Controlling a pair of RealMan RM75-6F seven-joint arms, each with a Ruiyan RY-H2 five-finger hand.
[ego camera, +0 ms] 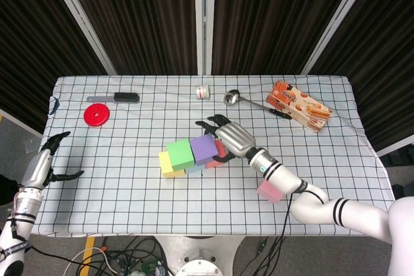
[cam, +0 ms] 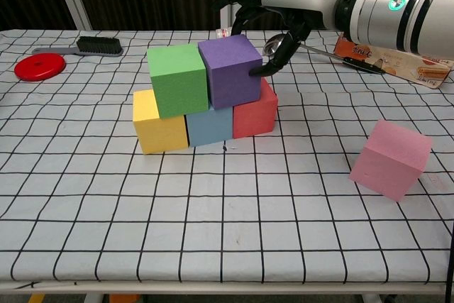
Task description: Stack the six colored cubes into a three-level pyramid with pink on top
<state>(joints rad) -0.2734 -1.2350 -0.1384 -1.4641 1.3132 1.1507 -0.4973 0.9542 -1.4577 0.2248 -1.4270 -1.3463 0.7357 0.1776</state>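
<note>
Yellow (cam: pixel 157 127), blue (cam: pixel 210 123) and red (cam: pixel 255 113) cubes form a row on the checked cloth. A green cube (cam: pixel 177 79) sits on the yellow and blue ones. Beside it, a purple cube (cam: pixel 229 70) rests over the blue and red cubes, touching the green one. My right hand (cam: pixel 284 5) grips the purple cube, thumb on its near face and fingers over its far side; the same hand (ego camera: pixel 231 137) shows in the head view. The pink cube (cam: pixel 391 159) lies tilted alone at the right. My left hand (ego camera: pixel 40 166) hangs open off the table's left edge.
Along the far side lie a red disc (ego camera: pixel 97 115), a black brush (ego camera: pixel 123 97), a small white roll (ego camera: pixel 203 92), a metal spoon (ego camera: pixel 236 98) and an orange snack box (ego camera: pixel 299 105). The right forearm (ego camera: pixel 284 176) passes close above the pink cube (ego camera: pixel 270 191).
</note>
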